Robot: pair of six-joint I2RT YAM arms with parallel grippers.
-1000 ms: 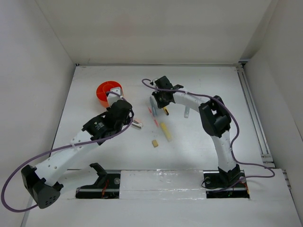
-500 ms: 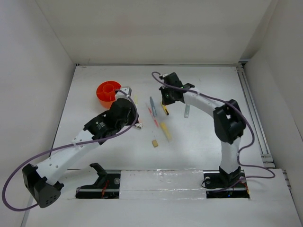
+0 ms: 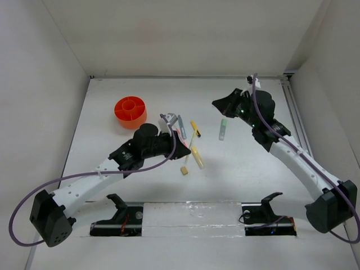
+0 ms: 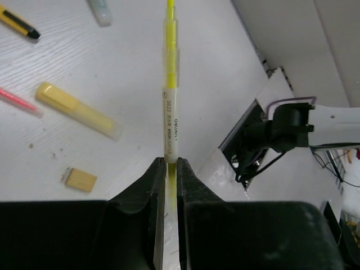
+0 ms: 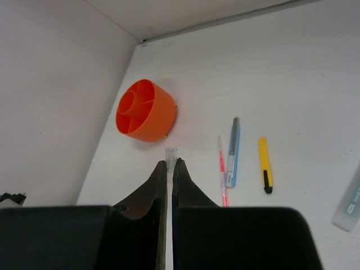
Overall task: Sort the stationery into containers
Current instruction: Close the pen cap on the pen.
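The orange cup (image 3: 130,111) stands at the far left and also shows in the right wrist view (image 5: 147,109). My left gripper (image 3: 171,130) (image 4: 170,163) is shut on a thin yellow highlighter (image 4: 170,101), held above the table near the pale yellow marker (image 3: 197,157) (image 4: 79,111) and the tan eraser (image 3: 183,170) (image 4: 80,179). My right gripper (image 3: 223,104) (image 5: 170,163) is raised at the back right, shut on a thin clear pen (image 5: 170,153). The grey-blue pen (image 5: 233,152), pink-red pen (image 5: 221,169) and yellow cutter (image 5: 265,164) lie side by side. The pink-grey block is hidden.
A pale grey marker (image 3: 223,128) lies alone right of the yellow cutter, below my right gripper. White walls close in the table on the left, back and right. The right arm's base bracket (image 4: 281,135) shows at the near edge.
My left gripper moved right from beside the cup to over the pens, with the yellow highlighter in it. My right arm swung back and to the right, away from the pens.
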